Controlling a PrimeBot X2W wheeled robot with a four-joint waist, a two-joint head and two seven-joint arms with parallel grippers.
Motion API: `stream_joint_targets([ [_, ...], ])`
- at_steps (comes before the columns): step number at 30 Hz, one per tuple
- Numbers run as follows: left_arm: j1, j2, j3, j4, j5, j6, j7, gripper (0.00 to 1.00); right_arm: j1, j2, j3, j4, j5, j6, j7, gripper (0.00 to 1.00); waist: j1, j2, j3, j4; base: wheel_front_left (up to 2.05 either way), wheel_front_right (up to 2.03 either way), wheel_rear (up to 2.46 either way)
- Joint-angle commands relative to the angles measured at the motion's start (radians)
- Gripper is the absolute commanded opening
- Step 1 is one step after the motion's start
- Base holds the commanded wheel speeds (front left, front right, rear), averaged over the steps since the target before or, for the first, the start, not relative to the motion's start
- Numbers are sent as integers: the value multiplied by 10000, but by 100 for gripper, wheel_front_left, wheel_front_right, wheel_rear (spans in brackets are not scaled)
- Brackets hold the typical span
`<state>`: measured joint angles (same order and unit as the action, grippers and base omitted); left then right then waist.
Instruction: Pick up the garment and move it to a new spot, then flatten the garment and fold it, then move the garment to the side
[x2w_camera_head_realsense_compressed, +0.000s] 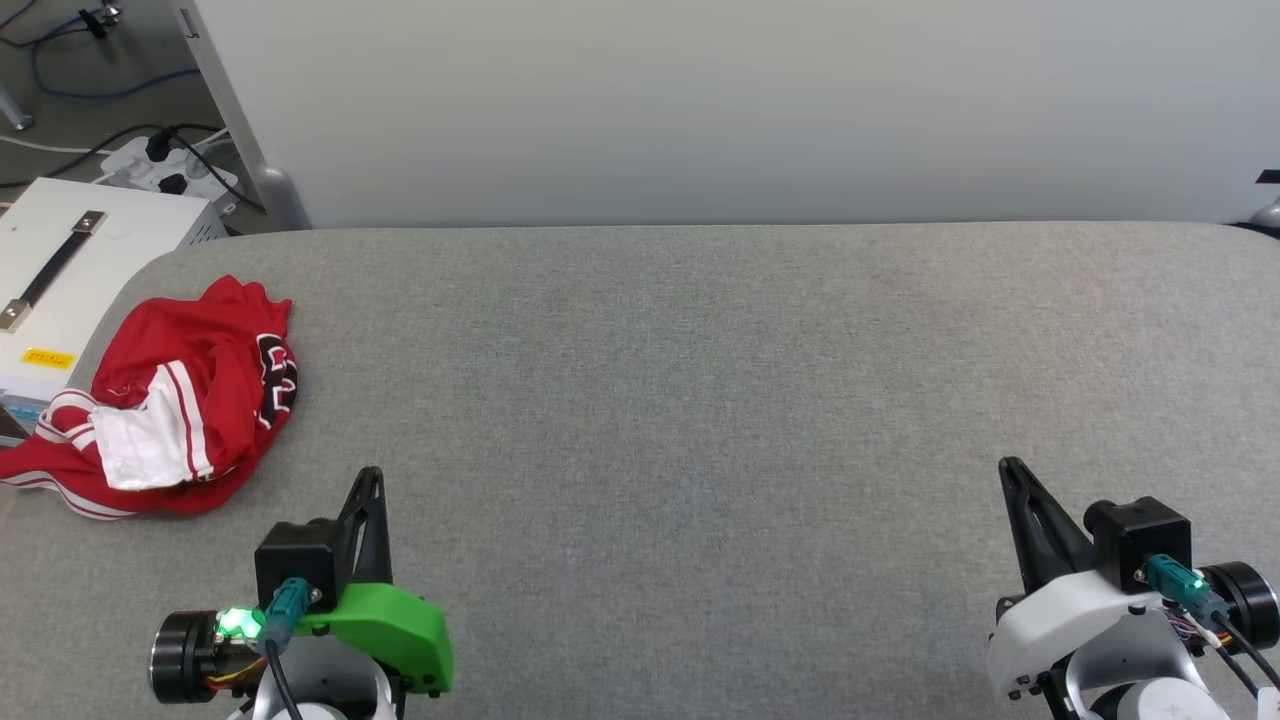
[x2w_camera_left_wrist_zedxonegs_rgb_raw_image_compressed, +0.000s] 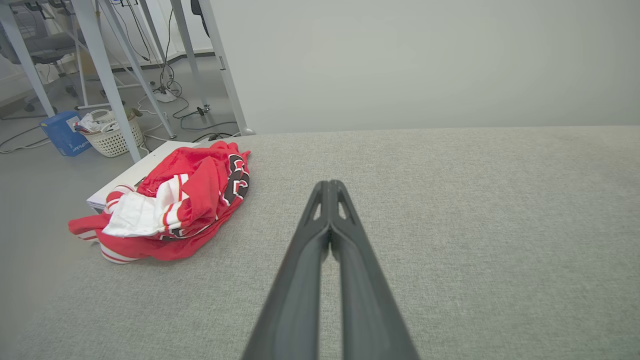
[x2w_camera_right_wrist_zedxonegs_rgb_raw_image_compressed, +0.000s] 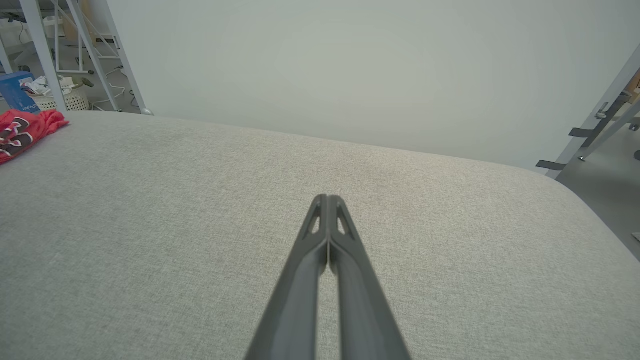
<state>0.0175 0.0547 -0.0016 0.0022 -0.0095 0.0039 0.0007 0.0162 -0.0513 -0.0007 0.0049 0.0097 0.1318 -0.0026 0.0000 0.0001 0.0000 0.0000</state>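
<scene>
Head view: garment (x2w_camera_head_realsense_compressed: 190, 400) lies crumpled on grey table (x2w_camera_head_realsense_compressed: 700, 380), just ahead and to the left of left gripper (x2w_camera_head_realsense_compressed: 368, 485), well apart from right gripper (x2w_camera_head_realsense_compressed: 1012, 475). Both claws are pressed together, pinching nothing.

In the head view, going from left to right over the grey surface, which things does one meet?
The garment, crumpled at the left edge → the left gripper, shut → the right gripper, shut.
</scene>
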Motion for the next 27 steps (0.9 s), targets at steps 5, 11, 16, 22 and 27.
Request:
stream_joint_targets([
  [5, -175, -45, 16, -22, 95, -39, -7, 0, -162, 11, 7, -49, -97, -11, 26, 0, 0, -1, 0, 0, 0, 0, 0],
  [11, -175, -45, 16, -22, 95, -39, -7, 0, -162, 11, 7, -49, -97, -11, 26, 0, 0, -1, 0, 0, 0, 0, 0],
  [16, -175, -45, 16, -22, 95, -39, -7, 0, -162, 11, 7, -49, -97, -11, 26, 0, 0, -1, 0, 0, 0, 0, 0],
  [22, -175, -45, 16, -22, 95, -39, -7, 0, -162, 11, 7, -49, -97, -11, 26, 0, 0, -1, 0, 0, 0, 0, 0],
  [27, -175, -45, 16, -22, 95, -39, -7, 0, -162, 11, 7, -49, -97, -11, 26, 0, 0, -1, 0, 0, 0, 0, 0],
])
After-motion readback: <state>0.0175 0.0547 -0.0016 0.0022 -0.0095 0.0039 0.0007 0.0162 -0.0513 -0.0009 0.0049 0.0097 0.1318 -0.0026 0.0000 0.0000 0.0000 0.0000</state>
